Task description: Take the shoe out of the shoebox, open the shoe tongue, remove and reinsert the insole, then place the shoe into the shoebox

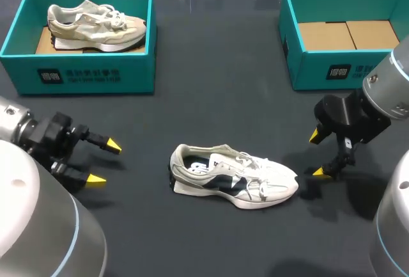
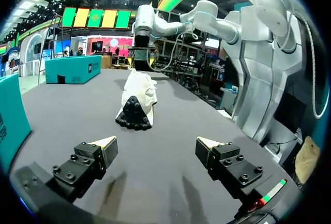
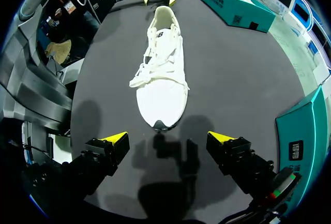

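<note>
A white sneaker [image 1: 233, 178] with dark side panels lies on its sole on the dark table, heel to the left, toe to the right. My left gripper [image 1: 104, 160] is open a little to the left of the heel [image 2: 134, 116], fingers pointing at it, nothing between them. My right gripper [image 1: 317, 155] is open just off the toe [image 3: 160, 105], also empty. An empty teal shoebox [image 1: 345, 34] stands at the back right. In the right wrist view the sneaker stretches away ahead of the fingers [image 3: 116, 144].
A second teal shoebox [image 1: 80, 66] at the back left holds a beige sneaker [image 1: 96, 26]. In the right wrist view the empty box's wall [image 3: 302, 141] stands close beside the gripper.
</note>
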Available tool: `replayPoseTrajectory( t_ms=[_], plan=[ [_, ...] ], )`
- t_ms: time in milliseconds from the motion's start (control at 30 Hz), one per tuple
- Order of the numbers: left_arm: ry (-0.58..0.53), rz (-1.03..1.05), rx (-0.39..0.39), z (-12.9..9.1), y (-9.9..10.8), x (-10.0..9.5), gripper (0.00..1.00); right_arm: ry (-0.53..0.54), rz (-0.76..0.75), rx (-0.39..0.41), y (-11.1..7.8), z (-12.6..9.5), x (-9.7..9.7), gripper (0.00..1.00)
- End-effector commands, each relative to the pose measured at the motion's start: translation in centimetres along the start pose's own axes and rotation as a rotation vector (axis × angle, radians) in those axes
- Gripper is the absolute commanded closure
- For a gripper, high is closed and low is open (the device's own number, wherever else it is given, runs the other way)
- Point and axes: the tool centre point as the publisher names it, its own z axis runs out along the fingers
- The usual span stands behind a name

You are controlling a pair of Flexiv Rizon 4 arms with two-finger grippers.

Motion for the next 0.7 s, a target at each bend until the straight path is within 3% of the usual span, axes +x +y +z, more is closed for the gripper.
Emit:
replayPoseTrajectory(
  t_ms=[33, 700],
  plan=[
    [-0.003, -0.009, 0.059, 2.2, 1.6, -1.6, 0.0, -0.003, 0.0, 0.001, 0.0, -0.1, 0.2, 0.0],
    [-0.049, -0.029, 0.123, 7.2, -0.2, -3.2, 0.0, -0.003, 0.0, 0.001, 0.0, -0.1, 0.2, 0.0]
  ],
)
